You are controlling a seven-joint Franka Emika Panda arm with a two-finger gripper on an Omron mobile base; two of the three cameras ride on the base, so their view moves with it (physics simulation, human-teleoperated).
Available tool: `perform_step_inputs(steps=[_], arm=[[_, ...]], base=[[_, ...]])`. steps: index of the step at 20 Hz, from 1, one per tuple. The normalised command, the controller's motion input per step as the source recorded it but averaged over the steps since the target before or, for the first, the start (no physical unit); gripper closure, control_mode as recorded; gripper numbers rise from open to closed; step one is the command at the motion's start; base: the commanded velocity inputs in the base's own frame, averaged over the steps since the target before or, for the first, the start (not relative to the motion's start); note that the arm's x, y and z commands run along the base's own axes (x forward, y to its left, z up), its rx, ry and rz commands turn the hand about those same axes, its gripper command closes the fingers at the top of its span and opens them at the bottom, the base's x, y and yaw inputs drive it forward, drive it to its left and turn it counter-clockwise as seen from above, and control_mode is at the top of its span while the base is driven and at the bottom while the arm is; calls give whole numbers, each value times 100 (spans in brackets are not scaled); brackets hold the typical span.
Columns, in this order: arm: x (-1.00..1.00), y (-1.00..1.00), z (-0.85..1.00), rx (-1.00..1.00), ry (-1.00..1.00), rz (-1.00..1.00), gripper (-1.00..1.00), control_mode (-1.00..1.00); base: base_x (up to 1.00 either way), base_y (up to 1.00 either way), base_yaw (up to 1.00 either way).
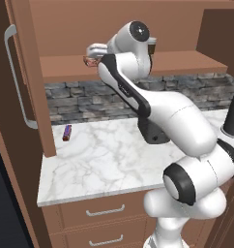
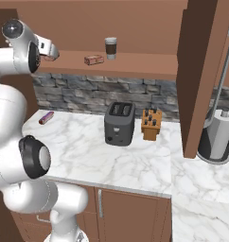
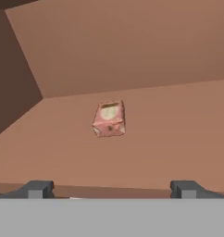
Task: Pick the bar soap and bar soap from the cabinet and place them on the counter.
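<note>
From the left, the white arm bends up high to the brown wooden cabinet [image 1: 114, 63] shelf. From the right, one flat pinkish bar soap [image 2: 93, 60] lies on that shelf beside a paper cup [image 2: 110, 48], above the white marble counter [image 2: 135, 160]. In the hand view, the gripper [image 3: 112, 189] has its tips wide apart, and another bar soap [image 3: 109, 119] lies ahead, untouched.

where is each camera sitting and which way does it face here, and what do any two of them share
Left base view: behind the arm on its left, facing the counter and cabinet; white arm rises lower right.
Right base view: behind on the right, facing toaster, knife block and paper cup; arm at left.
Hand view: on the hand, facing into the cabinet at a bar soap; gripper fingertips wide apart.
Shared: both base views show the purple-and-red stick.
</note>
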Motion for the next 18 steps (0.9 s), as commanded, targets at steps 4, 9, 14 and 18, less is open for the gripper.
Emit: perform_step_inputs(steps=[4, 9, 14, 18], arm=[[33, 19, -6, 0, 1, 0, -100, -100], [35, 17, -6, 0, 1, 0, -100, -100], [34, 4, -9, 0, 2, 0, -100, -100], [33, 6, -4, 0, 1, 0, -100, -100]], base=[[0, 0, 0], [0, 0, 0], [0, 0, 0], [0, 0, 0]])
